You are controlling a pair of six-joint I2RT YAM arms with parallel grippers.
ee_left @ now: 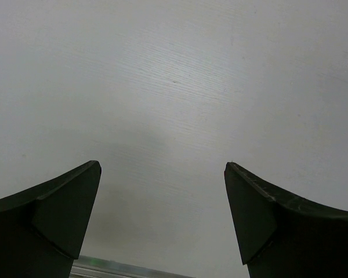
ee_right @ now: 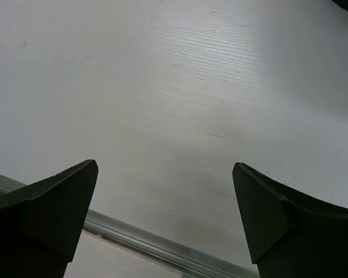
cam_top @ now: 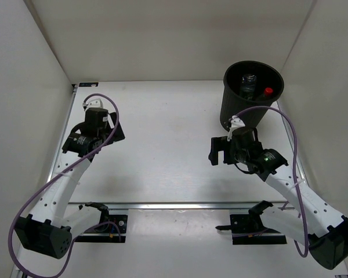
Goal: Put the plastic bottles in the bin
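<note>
The black bin (cam_top: 231,110) stands at the far right of the table. Inside it I see a clear bottle with a dark label (cam_top: 249,84) and a red cap (cam_top: 268,91); other bottles are hidden or out of view. No bottle lies on the table. My right gripper (cam_top: 215,150) is open and empty, well above the table just in front and left of the bin. My left gripper (cam_top: 98,134) is open and empty over the far left of the table. The wrist views show both the left gripper (ee_left: 162,169) and the right gripper (ee_right: 165,167) with jaws wide apart over bare table.
White walls enclose the table on the left, back and right. An aluminium strip (cam_top: 180,204) runs along the near edge and also shows in the right wrist view (ee_right: 145,240). The arm bases (cam_top: 107,226) sit below it.
</note>
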